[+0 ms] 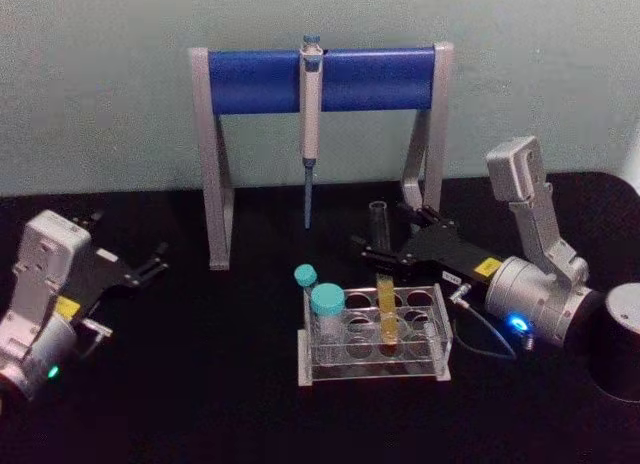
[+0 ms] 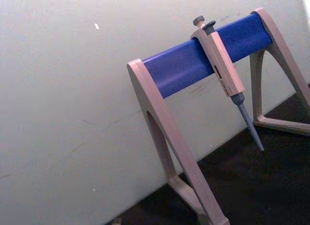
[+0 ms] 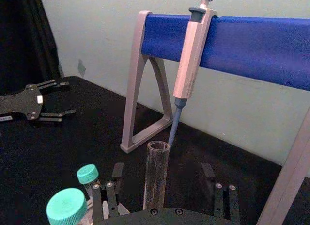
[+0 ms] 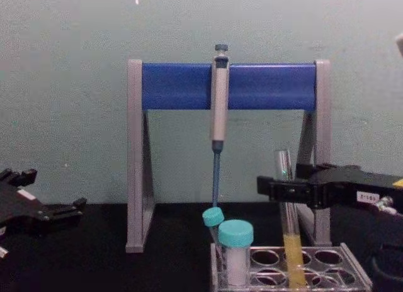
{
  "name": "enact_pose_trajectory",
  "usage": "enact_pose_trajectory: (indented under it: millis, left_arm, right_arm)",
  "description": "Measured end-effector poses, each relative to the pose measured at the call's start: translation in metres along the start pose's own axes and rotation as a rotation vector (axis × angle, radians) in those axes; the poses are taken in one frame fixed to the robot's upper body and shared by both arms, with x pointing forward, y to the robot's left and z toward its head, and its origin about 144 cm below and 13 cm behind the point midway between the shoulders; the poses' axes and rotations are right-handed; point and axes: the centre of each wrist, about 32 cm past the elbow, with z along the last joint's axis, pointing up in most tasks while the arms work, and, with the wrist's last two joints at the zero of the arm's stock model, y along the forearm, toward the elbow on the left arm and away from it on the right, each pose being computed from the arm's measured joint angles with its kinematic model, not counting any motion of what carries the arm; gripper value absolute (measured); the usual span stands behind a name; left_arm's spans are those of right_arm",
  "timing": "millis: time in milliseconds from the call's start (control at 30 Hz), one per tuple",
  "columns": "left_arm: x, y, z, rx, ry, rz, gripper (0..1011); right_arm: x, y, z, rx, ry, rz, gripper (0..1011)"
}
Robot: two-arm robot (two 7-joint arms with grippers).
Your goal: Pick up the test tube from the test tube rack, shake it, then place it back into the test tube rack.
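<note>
Soft, even room light, with no single source evident. The pale wall [image 1: 100, 84] is uniformly bright. The black surface [image 1: 200, 404] stays dim and swallows nearly all shadows. Pale glints mark the clear rack [image 1: 375, 376]. A green lamp [image 1: 52, 371] and a blue lamp [image 1: 518, 324] glow as small bright spots.

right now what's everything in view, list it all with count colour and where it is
test tube: 1, clear with yellow liquid, upright in the rack
test tube rack: 1, clear plastic, front centre of the table
capped vials: 2, teal caps, at the rack's left end
pipette: 1, grey with blue tip, hanging from the stand's bar
pipette stand: 1, grey legs and blue bar, at the back by the wall
table: 1, black, under everything
wall: 1, pale green, behind the stand
right gripper: 1, black, open, one finger on each side of the tube's upper part
left gripper: 1, black, open, low over the table's left side
</note>
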Motion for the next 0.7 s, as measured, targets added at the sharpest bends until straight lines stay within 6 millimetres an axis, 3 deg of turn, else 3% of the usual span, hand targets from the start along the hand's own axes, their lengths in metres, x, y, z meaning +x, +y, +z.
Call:
enact_pose_trajectory:
  millis: [333, 500, 700]
  left_arm:
    - [0.0000, 0.0000, 0.0000, 0.000, 0.000, 0.000, 1001]
    - [0.0000, 0.0000, 0.0000, 0.000, 0.000, 0.000, 1001]
    - [0.0000, 0.0000, 0.0000, 0.000, 0.000, 0.000, 1001]
  right_arm:
    - [0.0001, 0.0002, 0.0000, 0.000, -0.001, 0.000, 995]
    - [0.0001, 0.0003, -0.0001, -0.001, -0.001, -0.001, 903]
    - [0.0001, 0.0004, -0.0001, -0.001, -0.001, -0.001, 702]
